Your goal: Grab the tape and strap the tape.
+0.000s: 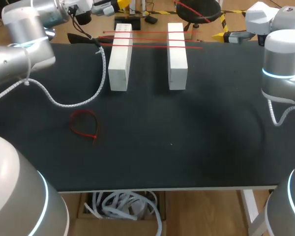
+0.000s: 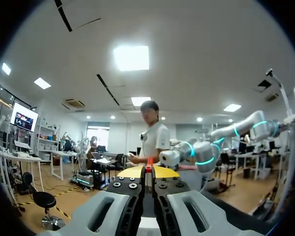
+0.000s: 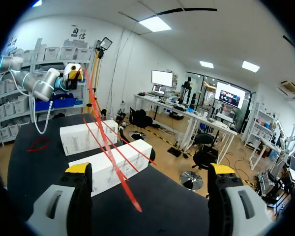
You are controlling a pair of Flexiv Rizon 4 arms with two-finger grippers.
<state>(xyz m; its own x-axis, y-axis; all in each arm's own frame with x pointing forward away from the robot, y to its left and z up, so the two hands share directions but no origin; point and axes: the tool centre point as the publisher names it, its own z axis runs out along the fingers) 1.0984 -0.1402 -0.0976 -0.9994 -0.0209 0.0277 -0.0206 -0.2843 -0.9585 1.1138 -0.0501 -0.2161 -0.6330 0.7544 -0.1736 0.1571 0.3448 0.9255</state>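
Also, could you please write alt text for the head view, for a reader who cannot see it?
Two white blocks stand side by side at the far middle of a black table, with thin red ties lying across their tops. A looped red tie lies nearer the left arm; the right arm stands at the opposite side.

Bright, even light from overhead. Ceiling panel (image 2: 131, 58) blown out in left wrist view. Dark bench (image 1: 196, 147) matte; white blocks (image 1: 120, 59) throw only faint soft shadows. Cyan joint rings (image 1: 278, 74) glow. Wrist views bend hard toward edges. Left fingers (image 2: 132, 172) and red tape (image 2: 149, 165) between them soft, near lens.
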